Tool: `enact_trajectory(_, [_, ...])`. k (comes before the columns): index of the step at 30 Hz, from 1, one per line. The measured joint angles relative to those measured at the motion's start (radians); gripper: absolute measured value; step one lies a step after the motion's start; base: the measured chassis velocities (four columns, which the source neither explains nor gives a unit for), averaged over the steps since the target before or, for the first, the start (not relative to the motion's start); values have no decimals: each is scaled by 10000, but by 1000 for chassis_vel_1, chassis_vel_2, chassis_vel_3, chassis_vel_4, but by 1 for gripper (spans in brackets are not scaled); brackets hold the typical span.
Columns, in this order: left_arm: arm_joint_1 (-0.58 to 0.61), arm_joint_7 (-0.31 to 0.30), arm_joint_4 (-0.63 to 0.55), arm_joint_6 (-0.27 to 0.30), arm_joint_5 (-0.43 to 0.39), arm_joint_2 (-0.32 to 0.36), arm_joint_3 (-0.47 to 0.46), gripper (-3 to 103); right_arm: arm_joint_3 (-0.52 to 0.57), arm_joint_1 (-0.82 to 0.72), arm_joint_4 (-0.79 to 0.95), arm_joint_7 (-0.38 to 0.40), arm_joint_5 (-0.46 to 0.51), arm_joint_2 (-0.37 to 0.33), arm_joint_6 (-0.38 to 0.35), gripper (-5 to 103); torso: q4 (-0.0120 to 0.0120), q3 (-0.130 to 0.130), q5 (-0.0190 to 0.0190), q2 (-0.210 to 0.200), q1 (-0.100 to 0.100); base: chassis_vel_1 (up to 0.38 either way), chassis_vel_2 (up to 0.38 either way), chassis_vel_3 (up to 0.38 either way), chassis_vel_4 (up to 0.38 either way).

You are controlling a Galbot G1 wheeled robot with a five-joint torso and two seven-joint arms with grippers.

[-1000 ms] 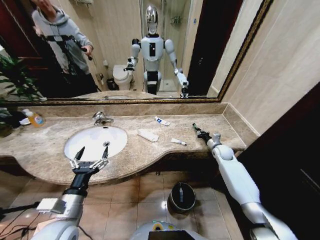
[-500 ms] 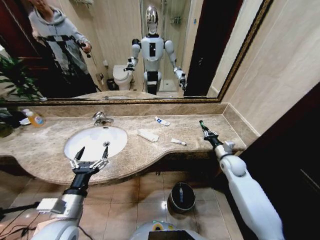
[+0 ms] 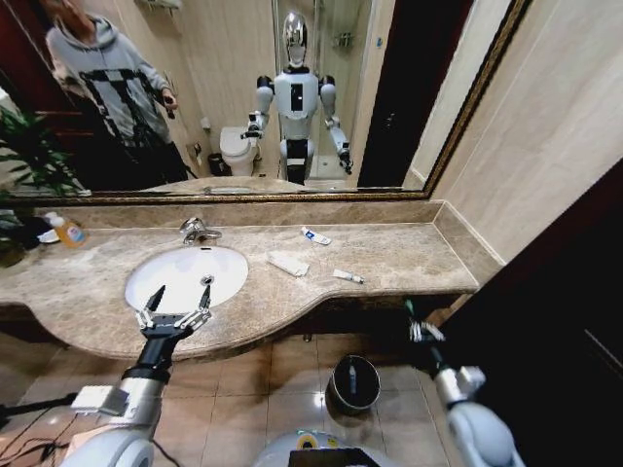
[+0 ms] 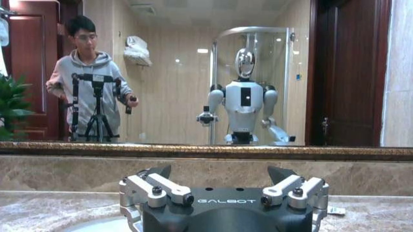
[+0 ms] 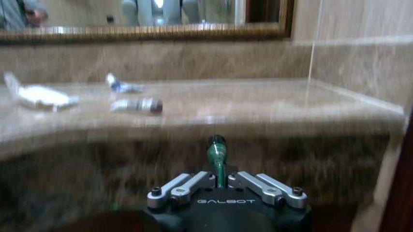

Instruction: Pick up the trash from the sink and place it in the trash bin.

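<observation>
**Green tube in hand, on the way to the bin**

The right gripper point(image 3: 417, 321) was clenched on the green tube point(image 5: 215, 153) and hung below the counter's front edge near its right end, over the floor, beside and above the trash bin point(image 3: 353, 382). The left gripper point(image 3: 176, 309) hovered with fingers spread at the front rim of the sink point(image 3: 185, 275), holding nothing. A flat white packet point(image 3: 288, 263) and two white-and-blue tubes point(image 3: 314, 235) lay on the counter point(image 3: 409, 255) to the right of the basin. By my reading this was the carry step; the next move called for bringing the tube over the bin's mouth before letting go.
</observation>
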Motion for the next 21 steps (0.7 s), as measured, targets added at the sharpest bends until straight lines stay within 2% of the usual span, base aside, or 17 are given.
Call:
enact_trajectory(2, [0, 0, 0, 0, 0, 0, 0, 100, -56, -56, -163, -11, -200, 98, 142, 5, 1, 0, 1, 0, 0, 0, 0, 0, 0])
enact_trajectory(5, [0, 0, 0, 0, 0, -1, 1, 100, -383, -162, -1161, -150, -1197, 518, 641, 5, 1, 1, 2, 0, 1, 0, 0, 0, 0])
enact_trajectory(8, [0, 0, 0, 0, 0, 0, 0, 100, -543, -73, -1760, -235, -1610, 656, 713, 5, 1, 1, 3, 0, 1, 0, 0, 0, 0])
enact_trajectory(13, [0, 0, -1, -1, 0, 0, 0, 100, -875, 506, -3110, -459, -2092, 714, 547, 5, 1, 2, 0, 0, 1, 0, 0, 0, 0])
enact_trajectory(21, [0, 0, 0, 0, 0, 0, 0, 100, -1226, 1923, -5475, -310, -2829, 757, 331, 5, 3, 2, 3, -1, 3, 0, 0, 0, 0])
